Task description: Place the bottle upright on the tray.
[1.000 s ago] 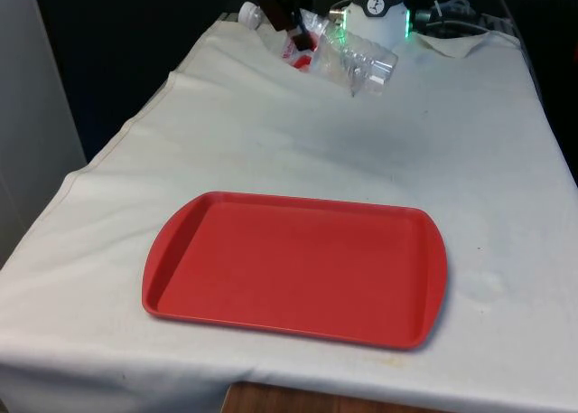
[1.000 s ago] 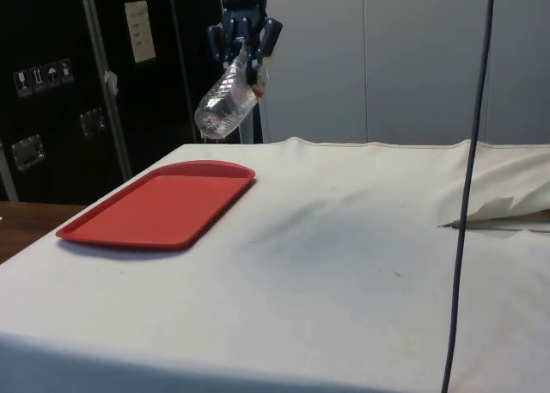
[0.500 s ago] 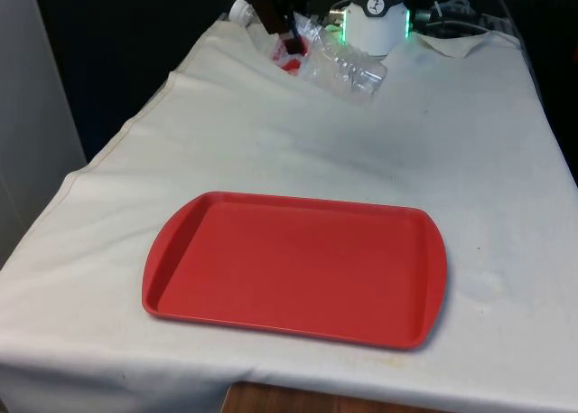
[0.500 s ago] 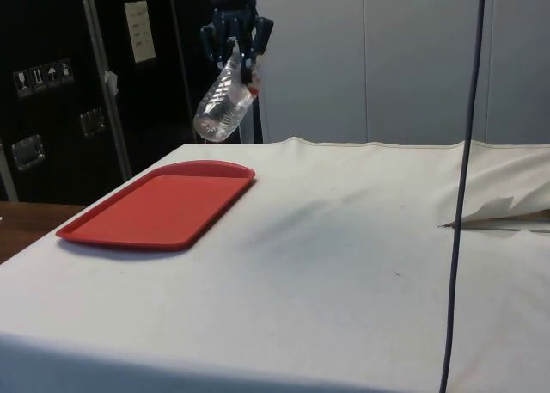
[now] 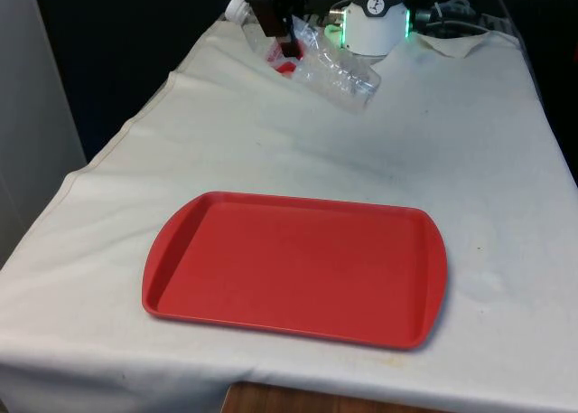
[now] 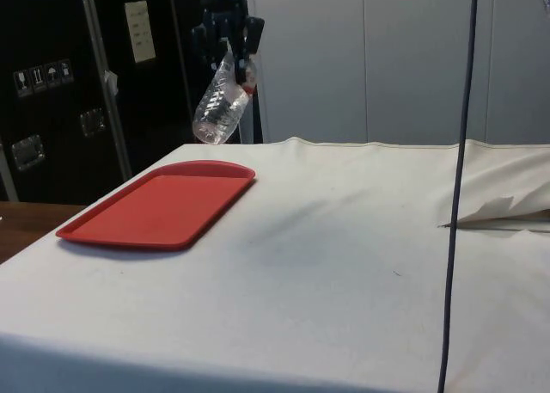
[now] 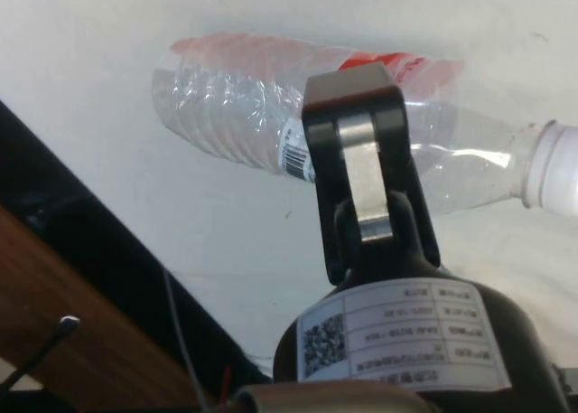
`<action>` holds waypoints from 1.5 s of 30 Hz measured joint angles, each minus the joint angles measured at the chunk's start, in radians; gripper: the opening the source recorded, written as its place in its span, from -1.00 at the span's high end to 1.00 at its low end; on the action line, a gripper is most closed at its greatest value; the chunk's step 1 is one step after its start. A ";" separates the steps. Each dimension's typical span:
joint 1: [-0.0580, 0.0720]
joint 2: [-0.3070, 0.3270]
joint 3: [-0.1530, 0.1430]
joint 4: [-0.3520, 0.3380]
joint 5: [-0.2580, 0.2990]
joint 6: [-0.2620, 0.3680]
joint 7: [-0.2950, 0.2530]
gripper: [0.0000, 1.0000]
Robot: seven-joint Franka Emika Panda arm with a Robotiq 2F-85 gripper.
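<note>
The black end effector (image 5: 287, 35) hangs high above the far part of the counter (image 5: 298, 142), its two fingers pinching a clear plastic bottle (image 5: 316, 56) across the body near the neck. In the wrist view one flat metal-faced finger (image 7: 363, 173) lies pressed over the bottle (image 7: 307, 124), beside a small printed barcode. The bottle is thin, ribbed and crinkled, see-through, with a white screw cap (image 5: 236, 8) and a red label; it appears empty. It is held tilted: in the side view the cap end sits up at the end effector (image 6: 226, 40) and the rounded base of the bottle (image 6: 219, 107) slants down and away from it, clear of the cloth.

Below and well apart from the end effector, nearer the counter's front edge, lies a red plastic tray (image 5: 298, 267), a shallow rounded rectangle with a raised rim and smooth bare floor. Between them the white cloth is slightly rumpled and open. The cloth drapes over one long side of the counter.
</note>
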 measured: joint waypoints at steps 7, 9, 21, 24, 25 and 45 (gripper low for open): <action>0.006 0.007 0.027 0.011 -0.051 0.000 0.047 0.71; 0.006 0.009 0.034 0.015 -0.066 0.000 0.059 0.71; 0.016 0.032 0.064 0.045 -0.151 0.000 0.123 0.71; 0.018 0.040 0.074 0.056 -0.188 0.000 0.147 0.71; 0.019 0.043 0.076 0.059 -0.196 0.000 0.152 0.71; 0.031 0.093 0.115 0.126 -0.363 -0.024 0.253 0.71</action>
